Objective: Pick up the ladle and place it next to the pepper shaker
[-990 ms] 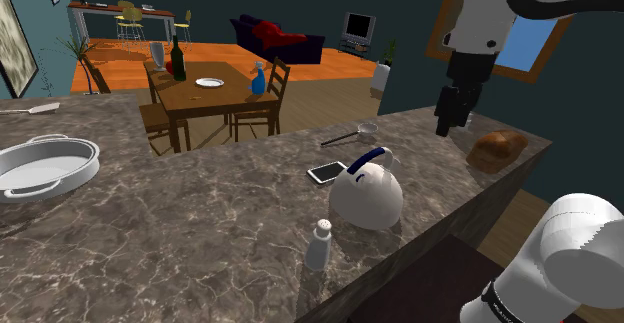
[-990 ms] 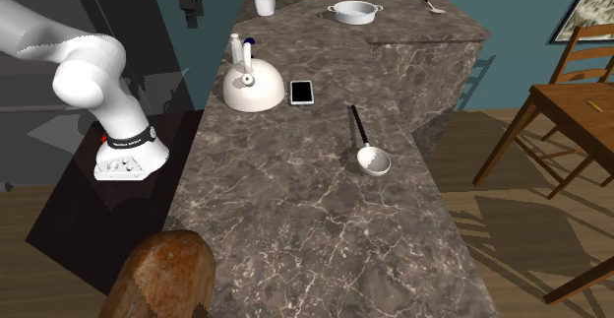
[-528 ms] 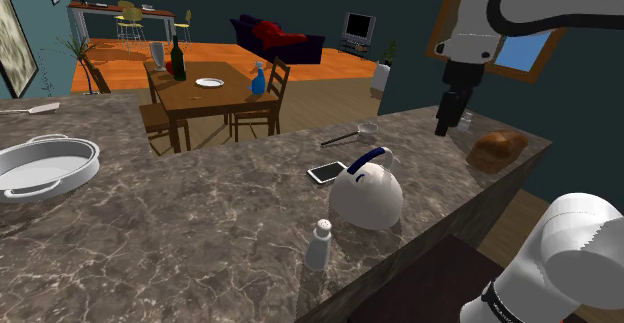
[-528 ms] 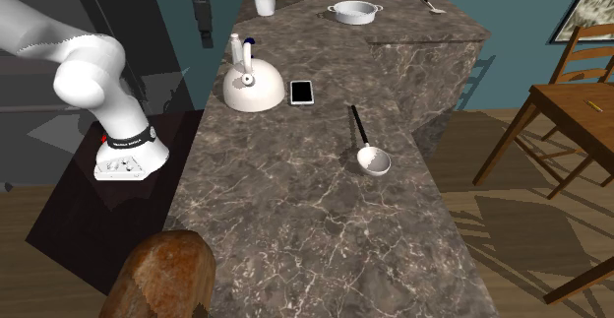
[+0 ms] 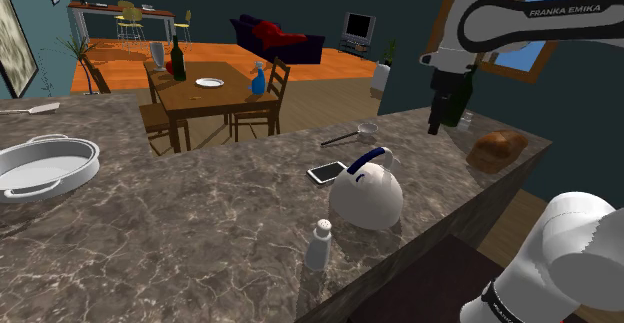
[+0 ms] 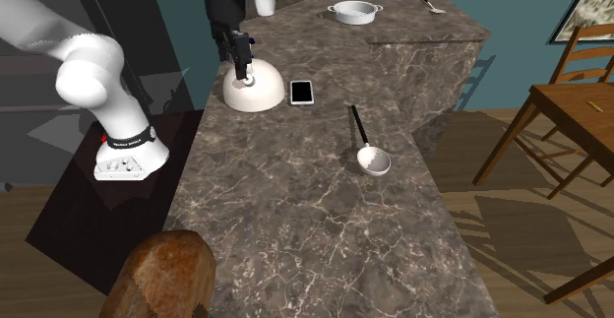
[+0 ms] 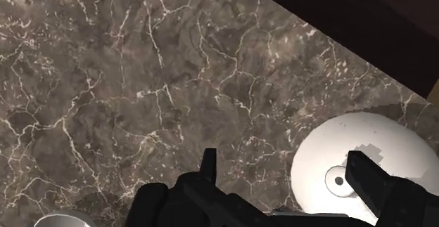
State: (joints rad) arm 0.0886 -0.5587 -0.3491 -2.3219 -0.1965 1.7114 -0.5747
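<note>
Above the white kettle [image 6: 252, 92] at the edge of the counter [image 6: 325, 227], the arm's black fingers [image 7: 373, 180] hang wide apart and empty, while the ladle [image 6: 366, 144] lies untouched beyond the phone [image 6: 302, 92], well apart from the pepper shaker [image 5: 319, 243]; pickup and placing both lie ahead.

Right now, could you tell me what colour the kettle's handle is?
Kettle handle: blue, best in shoulder view.

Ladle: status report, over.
Gripper open, empty, high over counter by kettle. Ladle flat on counter, untouched. Phone between kettle and ladle.
</note>
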